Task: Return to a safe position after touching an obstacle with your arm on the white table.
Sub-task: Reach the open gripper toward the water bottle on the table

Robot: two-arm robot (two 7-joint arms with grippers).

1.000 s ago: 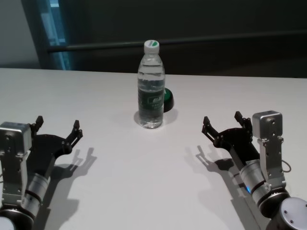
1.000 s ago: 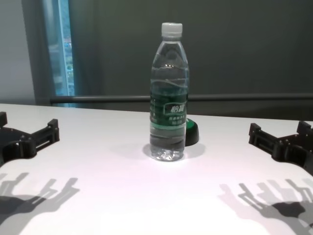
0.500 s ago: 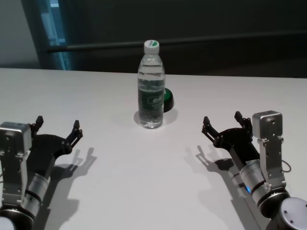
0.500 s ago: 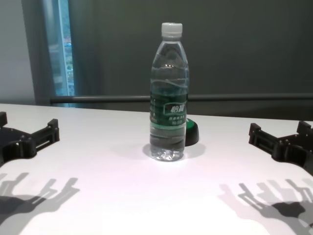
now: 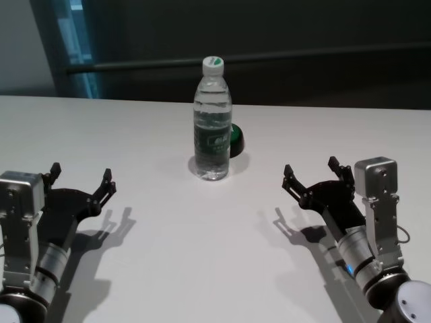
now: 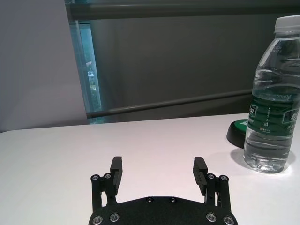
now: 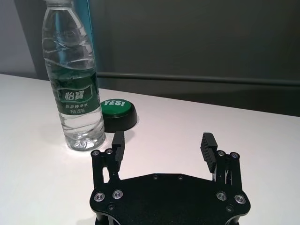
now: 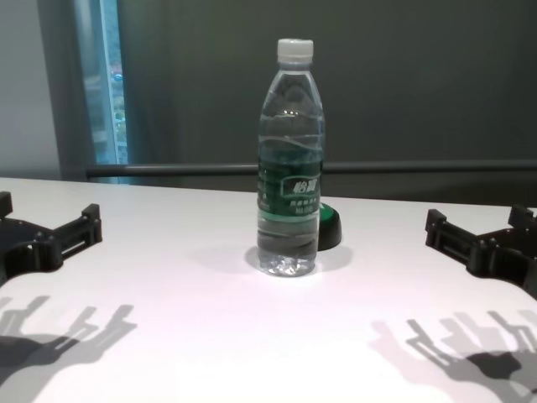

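A tall clear plastic water bottle (image 5: pixel 213 121) with a white screw cap and a dark green label stands upright on the broad white worktop (image 5: pixel 202 256), toward the far edge and about midway between the left and right edges. Water fills most of it, and white writing shows on the label in the right wrist view (image 7: pixel 75 77). Just behind the bottle, on its right, sits a low round green button on a black base (image 7: pixel 119 114), close enough that the two nearly touch at their bases; the word "YES!" is printed on its top. The left claw (image 5: pixel 79 183) hangs over the worktop near the left edge and toward the near edge, its two black fingers spread wide with nothing between them, tips pointing toward the far edge; the wrist view shows the same wide gap (image 6: pixel 159 171). The right claw (image 5: pixel 318 176) is held the same way toward the right edge, also spread wide and empty (image 7: pixel 163 145), its tips aimed toward the far edge. Both claws are well apart from the bottle, one on each side of it, and each throws a dark shadow on the white surface beside it. Behind the far edge runs a dark wall with a horizontal rail (image 8: pixel 168 170).
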